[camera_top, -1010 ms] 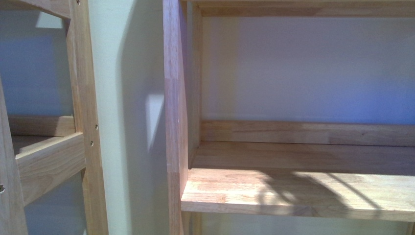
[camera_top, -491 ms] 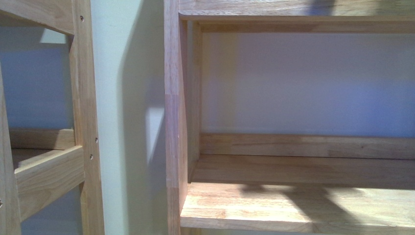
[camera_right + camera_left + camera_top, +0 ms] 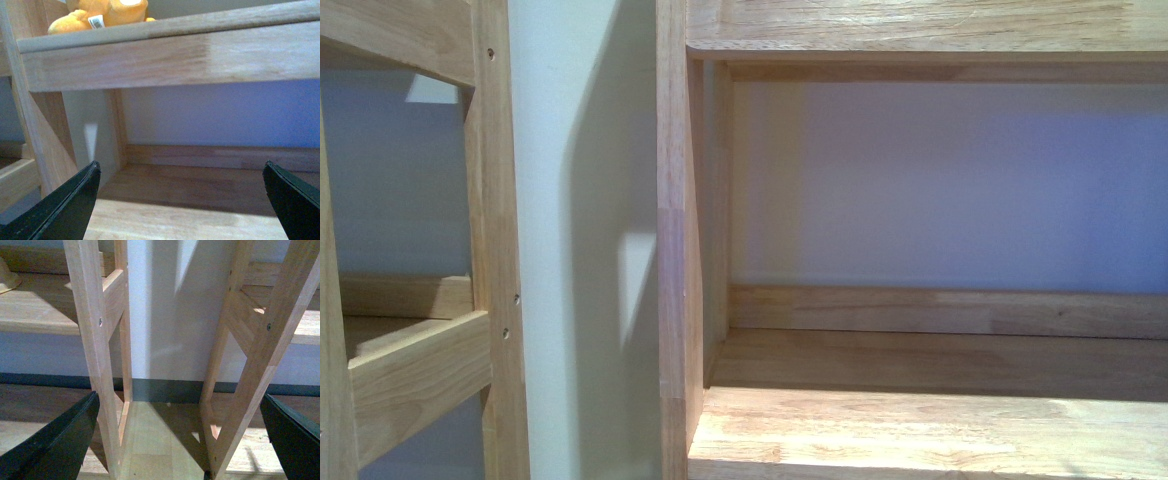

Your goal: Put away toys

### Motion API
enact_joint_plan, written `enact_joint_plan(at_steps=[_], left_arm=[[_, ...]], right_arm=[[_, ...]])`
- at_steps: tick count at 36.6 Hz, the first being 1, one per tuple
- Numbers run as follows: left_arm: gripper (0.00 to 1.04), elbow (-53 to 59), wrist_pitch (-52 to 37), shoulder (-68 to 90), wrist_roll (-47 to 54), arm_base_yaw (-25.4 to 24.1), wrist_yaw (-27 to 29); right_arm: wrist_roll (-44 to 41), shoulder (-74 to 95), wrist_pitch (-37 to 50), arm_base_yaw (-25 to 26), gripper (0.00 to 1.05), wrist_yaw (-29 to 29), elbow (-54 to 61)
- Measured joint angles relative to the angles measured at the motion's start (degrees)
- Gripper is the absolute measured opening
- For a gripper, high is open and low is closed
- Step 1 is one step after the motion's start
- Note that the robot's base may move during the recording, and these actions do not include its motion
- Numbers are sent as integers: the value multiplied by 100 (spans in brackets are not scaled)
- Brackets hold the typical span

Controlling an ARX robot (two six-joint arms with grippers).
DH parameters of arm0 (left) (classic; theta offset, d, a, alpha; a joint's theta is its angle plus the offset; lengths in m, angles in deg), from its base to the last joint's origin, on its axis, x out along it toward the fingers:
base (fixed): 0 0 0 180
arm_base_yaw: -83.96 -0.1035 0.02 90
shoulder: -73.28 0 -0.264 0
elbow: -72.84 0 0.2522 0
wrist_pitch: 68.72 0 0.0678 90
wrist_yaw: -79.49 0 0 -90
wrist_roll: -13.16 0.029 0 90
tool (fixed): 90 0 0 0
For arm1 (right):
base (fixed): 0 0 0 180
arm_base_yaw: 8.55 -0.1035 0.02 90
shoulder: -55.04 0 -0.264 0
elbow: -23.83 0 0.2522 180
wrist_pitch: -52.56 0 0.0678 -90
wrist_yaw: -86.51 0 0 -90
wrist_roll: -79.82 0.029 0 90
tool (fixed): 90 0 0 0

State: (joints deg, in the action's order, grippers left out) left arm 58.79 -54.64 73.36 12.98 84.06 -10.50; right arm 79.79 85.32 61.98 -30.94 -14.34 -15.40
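Lower in the front view than a second ago sits the shelf board (image 3: 930,435), its upper shelf (image 3: 930,28) now filling the top of the frame. On that upper shelf (image 3: 170,45), near its front edge at the upright end, lies the orange plush toy (image 3: 107,12); only part shows, a paw with a white tag pointing toward the edge, so its long axis cannot be told. Both the left gripper (image 3: 182,440) and the right gripper (image 3: 182,202) have fingers spread wide, holding nothing.

Wooden shelf (image 3: 165,55), orange plush toy (image 3: 100,14) apparently resting on it
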Motion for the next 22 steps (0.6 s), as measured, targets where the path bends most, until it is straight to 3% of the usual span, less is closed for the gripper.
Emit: enact_joint_plan(at_steps=[2,4,5,8,22], left_arm=[[99,0,0,0,0,0,0],[99,0,0,0,0,0,0],[99,0,0,0,0,0,-2],[99,0,0,0,0,0,0],[99,0,0,0,0,0,0]], right_arm=[[-162,-555,-197,-409,97,-619,376],[-109,-942,-1362,-664,87,-1414,313],[-96,-1117,-1886,-634,82,-1530,321],[-59,-1412,-2564,-264,66,-1307,623],[-35,-2118,-2500,1019,8,-57,1473]])
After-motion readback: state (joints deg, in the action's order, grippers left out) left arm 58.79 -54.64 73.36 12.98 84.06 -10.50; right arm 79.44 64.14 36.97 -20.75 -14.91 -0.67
